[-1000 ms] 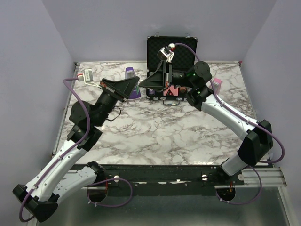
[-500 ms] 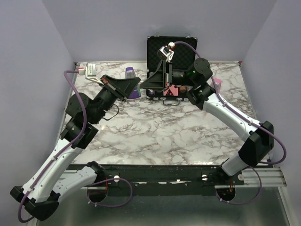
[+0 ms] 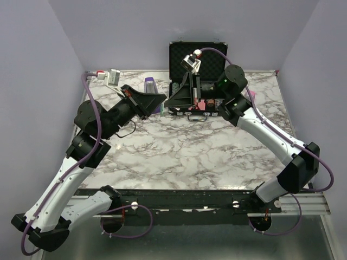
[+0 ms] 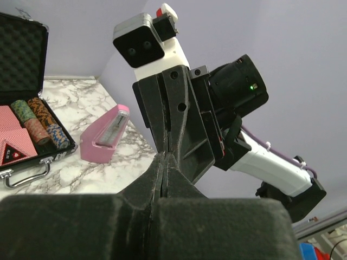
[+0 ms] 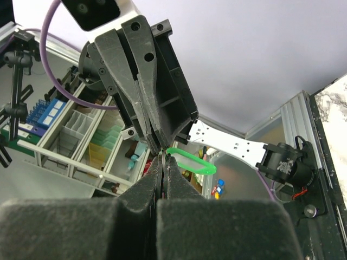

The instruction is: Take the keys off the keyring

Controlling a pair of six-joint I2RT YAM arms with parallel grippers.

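My two grippers meet tip to tip in the air in front of the open case. The left gripper point(image 3: 162, 101) is shut, and in its wrist view point(image 4: 164, 157) its tips press against the right gripper's tips. The right gripper point(image 3: 167, 102) is shut too. In the right wrist view point(image 5: 162, 160) a thin metal piece sits between its pads, ring or key I cannot tell. The green tag of the keyring point(image 5: 191, 161) sticks out to the right of the meeting point. The left gripper's fingers point(image 5: 142, 92) pinch the same spot from above. No key shows clearly.
An open black poker-chip case point(image 3: 209, 57) stands at the back, its chips showing in the left wrist view point(image 4: 38, 122). A purple metronome-shaped object point(image 3: 149, 85) stands behind the left gripper. A pink object point(image 4: 105, 132) lies at the right of the case.
The left arm has moved slightly right, its wrist turning. The right arm has moved slightly to the front. The grippers have stayed shut and tip to tip, shifted a little right.
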